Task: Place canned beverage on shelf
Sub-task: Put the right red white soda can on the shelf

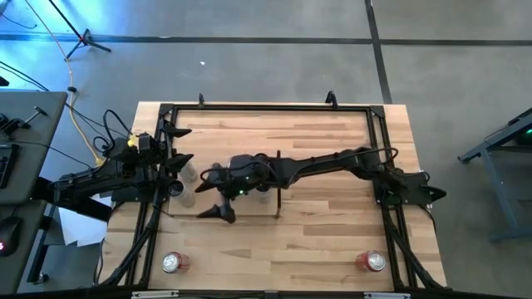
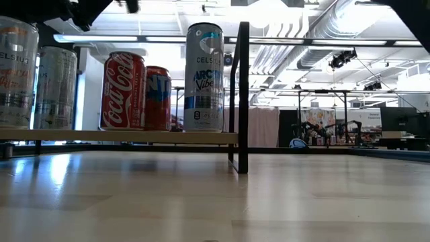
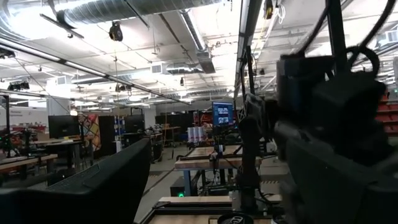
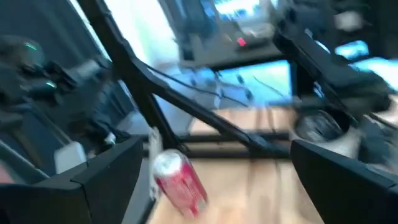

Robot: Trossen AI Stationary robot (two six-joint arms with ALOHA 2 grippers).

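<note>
Five cans in a row on the shelf [image 2: 121, 136] in the low view: two silvery ones [image 2: 15, 72] at the far end, a red cola can [image 2: 123, 91], a red and blue can [image 2: 158, 98] just behind it, and a tall white can [image 2: 204, 77] right beside the dark upright strip [image 2: 242, 94]. From above, shelf lying mid-bench toward the left edge, mostly hidden under the arms. Two more red cans standing loose on the bench [image 1: 332, 241], one [image 1: 173, 263] near the front left corner, one [image 1: 371, 262] near the front right corner. Right end effector [image 1: 218, 213] stretched across over the shelf, fingers spread apart, holding nothing. Left end effector [image 1: 181, 164] at the left edge beside the silvery cans, fingers likewise apart and empty.
</note>
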